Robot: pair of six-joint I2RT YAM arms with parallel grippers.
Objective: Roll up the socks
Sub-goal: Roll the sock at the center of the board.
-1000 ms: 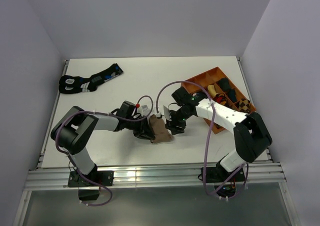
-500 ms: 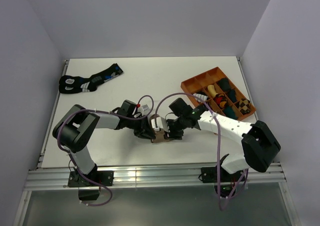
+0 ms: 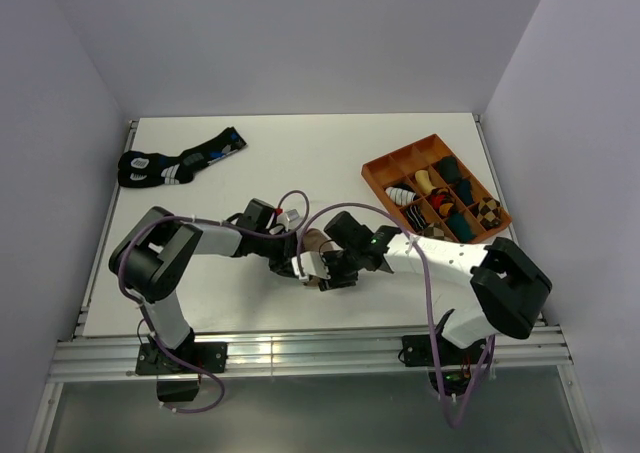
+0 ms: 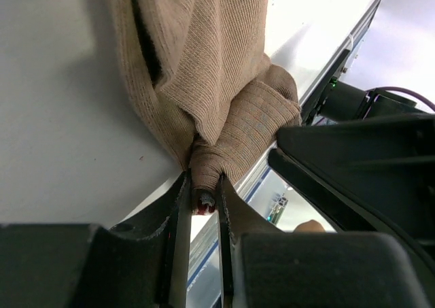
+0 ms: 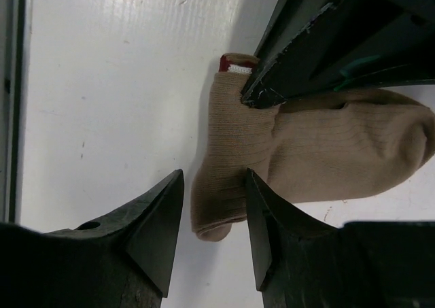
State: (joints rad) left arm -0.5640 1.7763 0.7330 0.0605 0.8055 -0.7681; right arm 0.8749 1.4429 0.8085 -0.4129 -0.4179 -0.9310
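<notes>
Left hand (image 4: 202,198) pinches the tan sock (image 4: 204,49) at its cuff fold, while right hand (image 5: 214,182), half-wide astride its end, may catch one layer only and loosen the roll.

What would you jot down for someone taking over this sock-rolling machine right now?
Left tool: shut, pinching the tan sock at its maroon cuff.
Right tool: open, its fingers straddling the sock's folded edge, not clamped.
Sock: bunched and partly folded on the table, between the two arms.
Done: sock gathered and gripped on one side.
Left: probably close the right tool and finish the roll. No second sock can be made out in the bundle.
</notes>
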